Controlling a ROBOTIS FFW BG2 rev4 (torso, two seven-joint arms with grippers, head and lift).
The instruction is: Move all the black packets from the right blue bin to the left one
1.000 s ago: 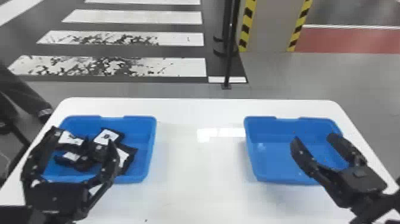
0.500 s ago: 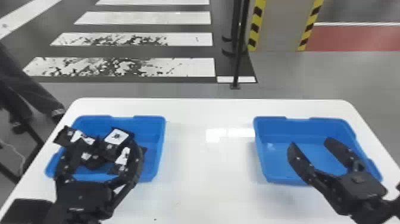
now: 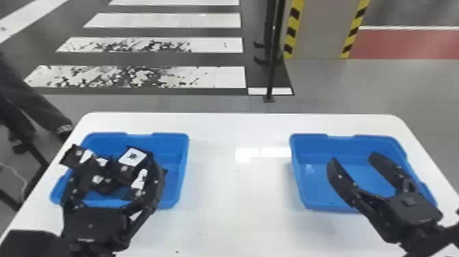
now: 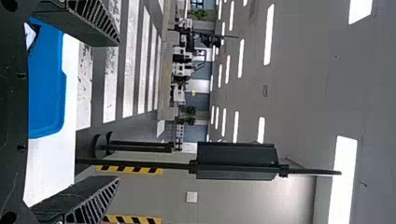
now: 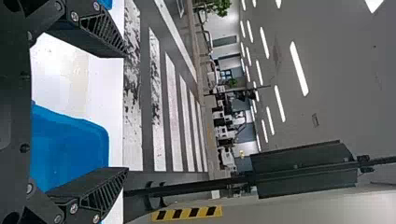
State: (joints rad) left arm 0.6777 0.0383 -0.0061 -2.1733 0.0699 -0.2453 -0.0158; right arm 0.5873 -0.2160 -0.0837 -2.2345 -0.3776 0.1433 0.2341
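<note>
My left gripper (image 3: 112, 181) is open over the left blue bin (image 3: 184, 171), with several black packets with white labels (image 3: 132, 156) seen between and around its fingers. In the left wrist view that gripper (image 4: 116, 112) has its two fingers wide apart and nothing between them. The right blue bin (image 3: 309, 205) holds no packets in the part that shows. Above it my right gripper (image 3: 351, 159) stands open; in the right wrist view this gripper (image 5: 126, 112) has an empty gap between its fingers.
Both bins stand on a white table (image 3: 222, 205), with a wide gap between them. A black post (image 3: 271, 68) rises from the floor behind the table. A person's legs (image 3: 30, 95) are beyond the table's left side.
The head view has shifted slightly, moving the table and bins rightward in it. My left gripper has moved right relative to the left bin; the right one stays above its bin, fingers still apart.
</note>
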